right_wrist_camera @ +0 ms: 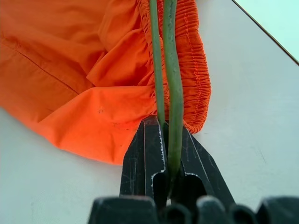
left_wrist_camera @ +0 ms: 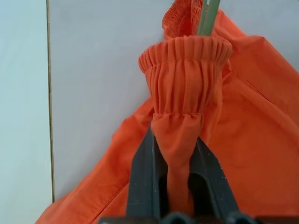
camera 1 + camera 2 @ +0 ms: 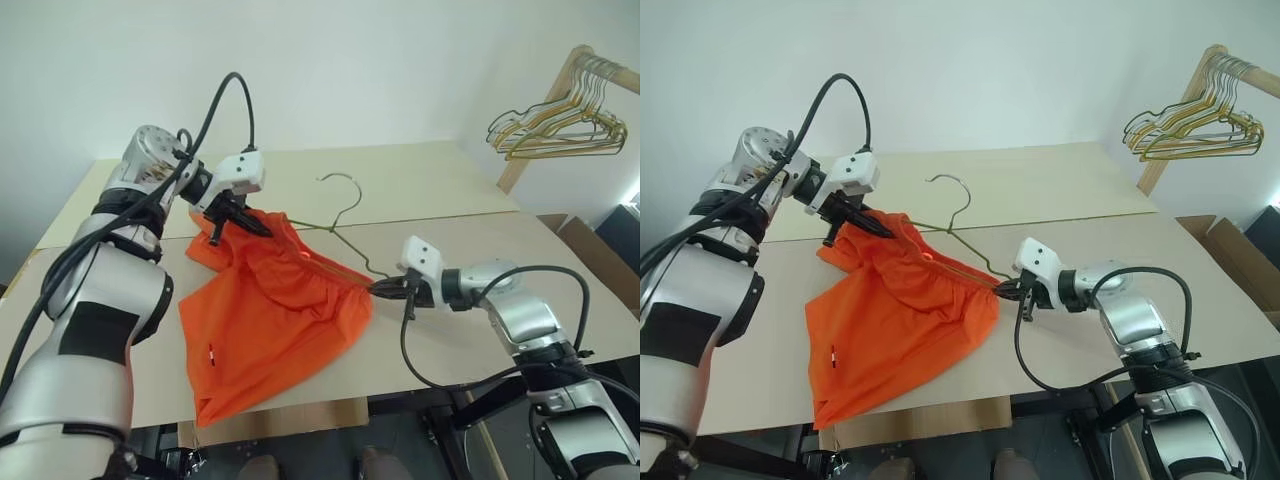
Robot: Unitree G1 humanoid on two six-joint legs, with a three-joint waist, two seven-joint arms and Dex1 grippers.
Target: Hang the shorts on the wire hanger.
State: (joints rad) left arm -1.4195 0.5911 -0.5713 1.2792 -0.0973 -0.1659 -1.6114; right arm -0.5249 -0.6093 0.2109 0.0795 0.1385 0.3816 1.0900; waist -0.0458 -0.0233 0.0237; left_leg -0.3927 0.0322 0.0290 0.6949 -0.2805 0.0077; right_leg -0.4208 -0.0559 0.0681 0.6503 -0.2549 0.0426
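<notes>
Shorts [image 3: 270, 320]: being spread on the desk [image 3: 450, 200], waistband partly threaded along the wire hanger [image 3: 340, 215]. Left claw [image 3: 240, 222] is clenching the far waistband; right claw [image 3: 385, 289] is gripping the hanger's near corner. Judged partway; hanging remains.

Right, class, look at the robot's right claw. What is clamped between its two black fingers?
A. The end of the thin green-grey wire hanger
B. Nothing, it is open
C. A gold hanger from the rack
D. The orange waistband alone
A. In the right wrist view the right claw is shut on the two wires at the corner of the wire hanger, with the waistband of the shorts lying just beyond its fingertips.
</notes>
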